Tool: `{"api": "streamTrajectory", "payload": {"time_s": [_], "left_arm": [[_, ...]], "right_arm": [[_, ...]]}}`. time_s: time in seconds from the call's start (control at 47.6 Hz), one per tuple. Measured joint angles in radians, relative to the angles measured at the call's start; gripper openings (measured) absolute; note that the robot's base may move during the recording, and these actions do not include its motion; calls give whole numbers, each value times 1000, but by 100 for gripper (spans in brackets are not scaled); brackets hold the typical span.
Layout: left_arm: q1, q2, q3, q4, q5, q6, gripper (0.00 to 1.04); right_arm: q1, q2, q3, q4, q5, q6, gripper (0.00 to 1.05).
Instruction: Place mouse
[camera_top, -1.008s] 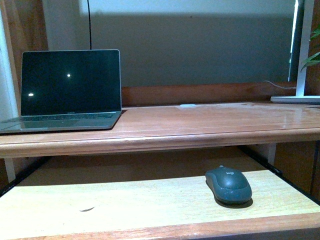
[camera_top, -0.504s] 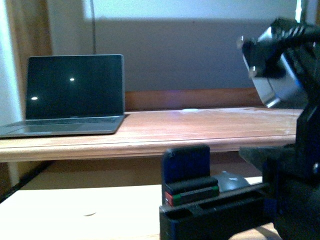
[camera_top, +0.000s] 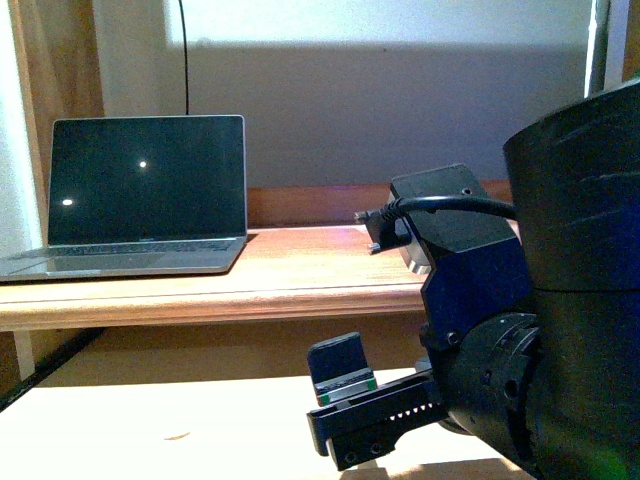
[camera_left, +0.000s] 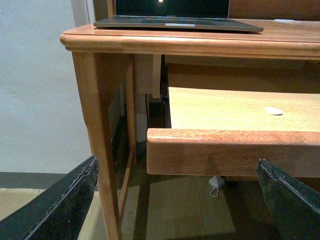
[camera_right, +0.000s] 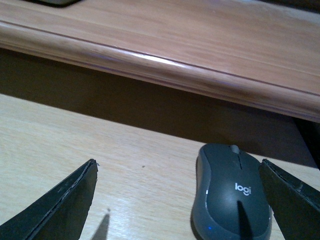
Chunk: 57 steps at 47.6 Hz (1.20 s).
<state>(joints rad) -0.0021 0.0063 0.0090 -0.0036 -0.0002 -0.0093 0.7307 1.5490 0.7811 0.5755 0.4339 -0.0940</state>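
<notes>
The mouse (camera_right: 232, 192), dark grey with a white logo, lies on the pale pull-out tray (camera_right: 100, 150) under the desk's edge. My right gripper (camera_right: 177, 200) is open and low over the tray. The mouse lies between its fingers, close to one of them (camera_right: 292, 200). In the front view my right arm (camera_top: 560, 300) fills the right side and hides the mouse; one of its fingers (camera_top: 340, 368) shows above the tray (camera_top: 150, 420). My left gripper (camera_left: 185, 200) is open and empty, low in front of the desk's left side, below the tray's front edge (camera_left: 230, 150).
An open laptop (camera_top: 140, 200) with a dark screen stands at the left of the wooden desk top (camera_top: 300, 270). The desk's rounded edge (camera_right: 165, 65) overhangs the back of the tray. The desk leg (camera_left: 100, 125) stands near my left gripper.
My right arm has come into the front view from the right, moved in and down over the tray, and now hides the mouse, which has not moved.
</notes>
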Motion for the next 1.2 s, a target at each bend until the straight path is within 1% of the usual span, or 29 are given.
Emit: {"api": "streamTrajectory", "payload": {"time_s": [0.252, 0.462, 0.567, 0.609, 0.798, 0.861, 0.903, 0.966, 1.071, 1.197], "left_arm": [[0, 0, 0, 0, 0, 0, 97], [0, 0, 0, 0, 0, 0, 97], [0, 0, 0, 0, 0, 0, 97], [0, 0, 0, 0, 0, 0, 97], [0, 0, 0, 0, 0, 0, 97], [0, 0, 0, 0, 0, 0, 97], [0, 0, 0, 0, 0, 0, 97], [0, 0, 0, 0, 0, 0, 97], [0, 0, 0, 0, 0, 0, 97], [0, 0, 0, 0, 0, 0, 97]], "right_arm": [[-63, 51, 76, -173, -13, 94, 97], [-96, 91, 132, -253, -37, 153, 97], [-105, 111, 155, -267, -42, 166, 97], [-107, 118, 163, -270, -42, 169, 95], [-116, 143, 198, -280, -53, 174, 68], [-121, 143, 199, -280, -55, 182, 60], [-125, 141, 199, -281, -55, 185, 57], [-132, 132, 197, -282, -53, 187, 55], [-148, 94, 181, -267, -55, 178, 55], [-172, -11, 175, -295, -99, 169, 55]]}}
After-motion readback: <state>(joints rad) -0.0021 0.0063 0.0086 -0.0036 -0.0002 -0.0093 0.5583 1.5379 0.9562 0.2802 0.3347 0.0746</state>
